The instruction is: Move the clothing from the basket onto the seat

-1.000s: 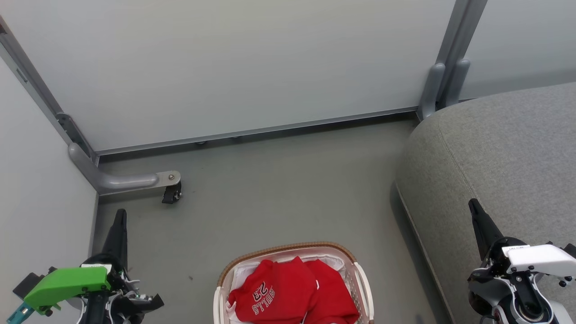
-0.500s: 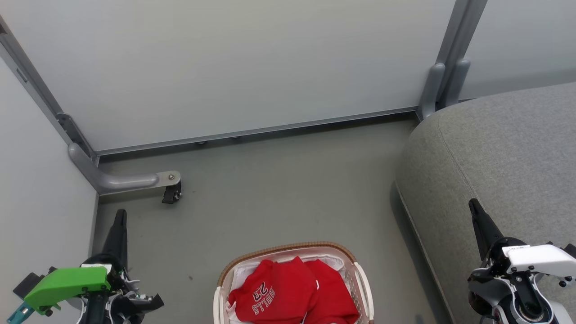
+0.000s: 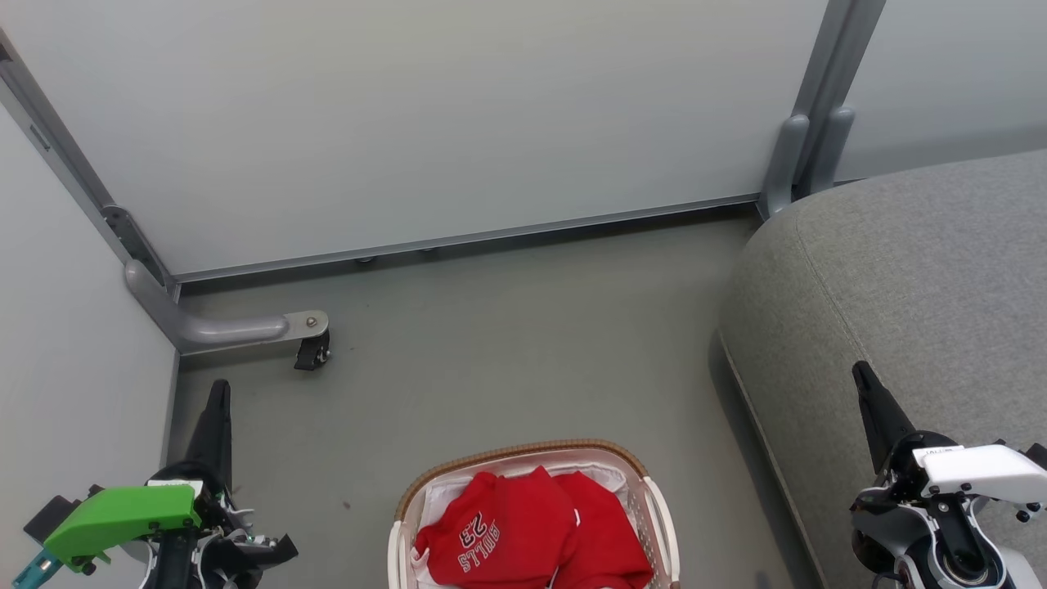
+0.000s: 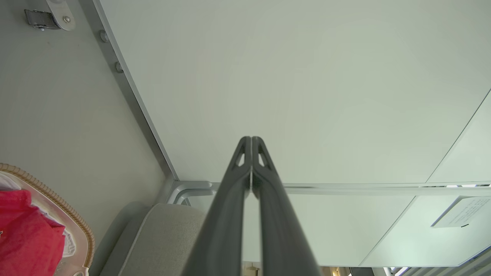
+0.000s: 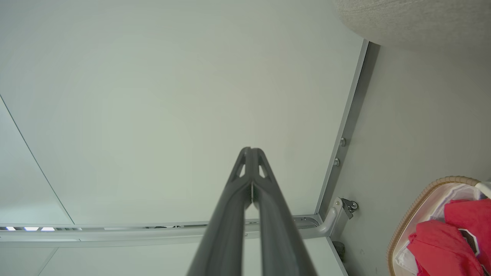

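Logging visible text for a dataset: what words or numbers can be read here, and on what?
"BULLS 23": white lettering, upside down in the head view, on the red garment in the basket.
White sheet, left wrist view: print too small to read.

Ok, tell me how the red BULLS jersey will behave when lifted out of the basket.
The red BULLS jersey lies crumpled, so it will probably hang limp from any pinch. It looks like thin fabric, likely light for its size. It overlaps the second red garment and the white liner in the basket, so either might snag and drag along.
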Tool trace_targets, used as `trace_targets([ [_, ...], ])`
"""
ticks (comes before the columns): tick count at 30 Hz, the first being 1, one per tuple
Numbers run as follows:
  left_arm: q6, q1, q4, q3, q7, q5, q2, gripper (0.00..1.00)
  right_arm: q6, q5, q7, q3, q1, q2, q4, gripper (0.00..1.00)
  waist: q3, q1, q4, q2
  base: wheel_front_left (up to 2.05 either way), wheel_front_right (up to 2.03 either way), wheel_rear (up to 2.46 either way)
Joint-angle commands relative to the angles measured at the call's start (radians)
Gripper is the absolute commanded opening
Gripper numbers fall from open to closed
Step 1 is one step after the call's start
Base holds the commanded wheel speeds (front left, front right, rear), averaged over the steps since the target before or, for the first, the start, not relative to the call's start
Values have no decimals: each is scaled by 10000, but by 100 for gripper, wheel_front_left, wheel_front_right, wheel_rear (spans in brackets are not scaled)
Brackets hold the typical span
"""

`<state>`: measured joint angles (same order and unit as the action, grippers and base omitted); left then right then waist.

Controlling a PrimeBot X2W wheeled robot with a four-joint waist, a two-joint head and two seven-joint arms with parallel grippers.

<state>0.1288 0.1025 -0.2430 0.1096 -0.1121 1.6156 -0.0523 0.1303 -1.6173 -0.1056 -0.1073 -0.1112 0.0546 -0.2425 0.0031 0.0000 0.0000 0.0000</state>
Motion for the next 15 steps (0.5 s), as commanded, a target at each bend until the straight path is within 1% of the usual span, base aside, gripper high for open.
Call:
trace_targets([
  [1,37,106,-6,42,-4,-86,-9,0,8,41,-55,-23,89,21,-6,0,0,0,0,0,0,0,0],
  [15,37,106,-5,48,-9,-93,-3,0,8,55,-66,-40,86,9,-7,0,0,0,0,0,0,0,0],
])
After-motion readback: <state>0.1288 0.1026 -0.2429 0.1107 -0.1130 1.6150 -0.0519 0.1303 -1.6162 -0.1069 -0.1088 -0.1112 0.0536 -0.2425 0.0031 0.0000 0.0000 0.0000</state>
